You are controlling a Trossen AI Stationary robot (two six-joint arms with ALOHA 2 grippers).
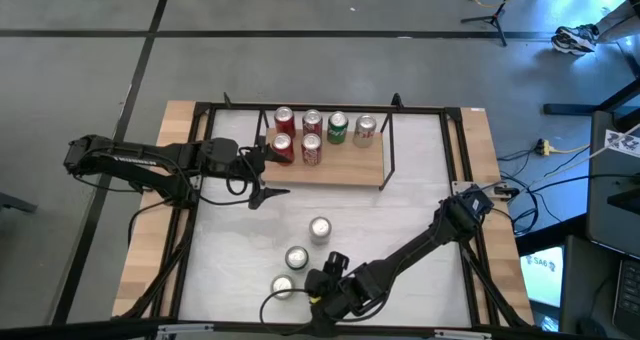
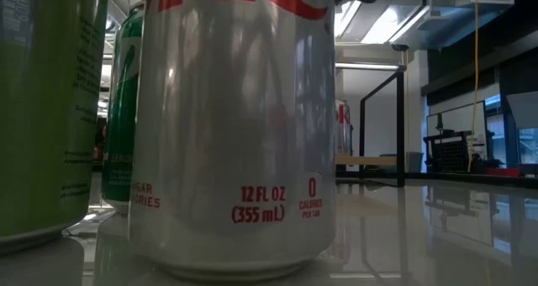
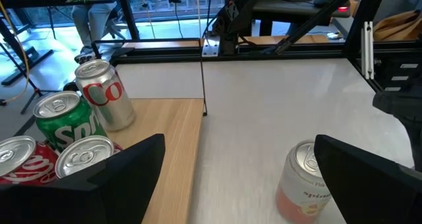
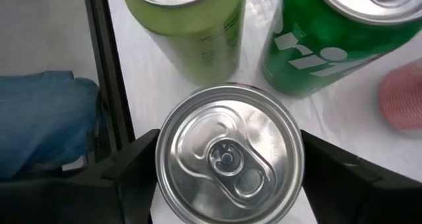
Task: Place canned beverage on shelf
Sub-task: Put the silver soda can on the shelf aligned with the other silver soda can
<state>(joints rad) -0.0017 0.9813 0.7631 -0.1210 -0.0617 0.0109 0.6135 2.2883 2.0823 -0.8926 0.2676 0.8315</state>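
Note:
The shelf (image 1: 335, 168), a light-wood board in a black wire frame, stands at the table's far middle with several cans (image 1: 311, 148) upright on it. My left gripper (image 1: 262, 173) is open and empty at the shelf's near left corner; its wrist view shows the board (image 3: 168, 132) and a pink can (image 3: 303, 184) farther off. My right gripper (image 1: 333, 272) is near the table's front edge, shut on a silver can (image 4: 229, 155). The silver can also fills the low view (image 2: 235, 126). My right gripper comes from above, pointing down, with one finger (image 4: 135, 165) on each side of the silver can's upper wall (image 4: 165, 184), just below its rim. The can stands upright with its bottom (image 2: 235, 265) on the table.
A lime-green can (image 4: 191, 26), a green can (image 4: 330, 33) and the pink can (image 1: 319, 227) stand on the table close to the silver can. A black frame (image 1: 460, 180) runs round the white tabletop. Free tabletop lies between the loose cans and the shelf.

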